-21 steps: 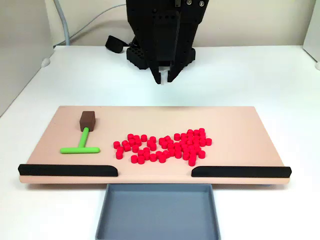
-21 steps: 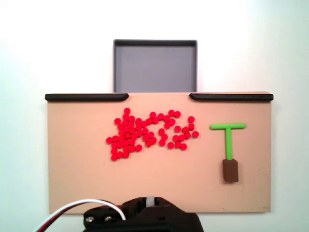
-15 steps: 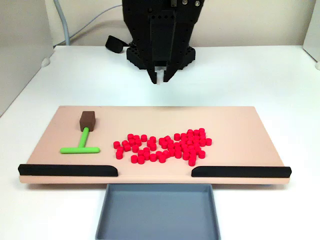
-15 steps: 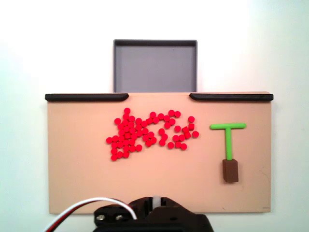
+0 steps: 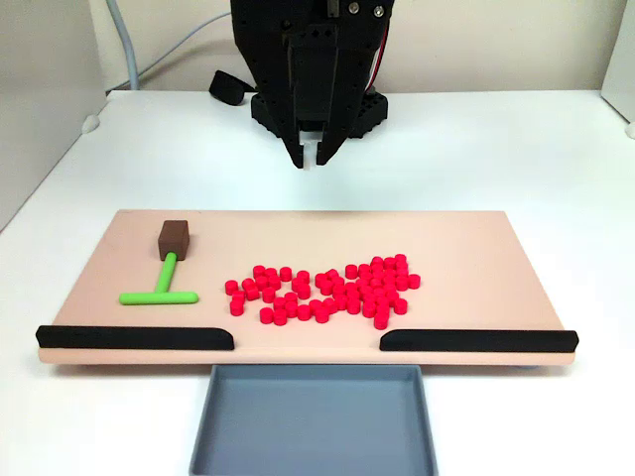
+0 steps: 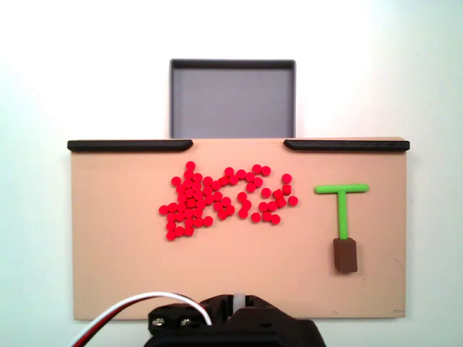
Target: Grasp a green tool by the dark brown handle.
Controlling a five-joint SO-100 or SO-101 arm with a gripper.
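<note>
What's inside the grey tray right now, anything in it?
Nothing shows inside the grey tray; its floor is bare in both fixed views. The red cylinders all lie on the tan board, as does the green tool. The tray's near edge is cut off in a fixed view.

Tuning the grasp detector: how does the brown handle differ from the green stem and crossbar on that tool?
The brown handle is a chunky dark block; the green stem is a thin bright rod. The handle is wider and stands taller than the stem. The handle sits at the end nearer the arm, the crossbar at the far end. Both lie on the tan board, joined as one tool.
</note>
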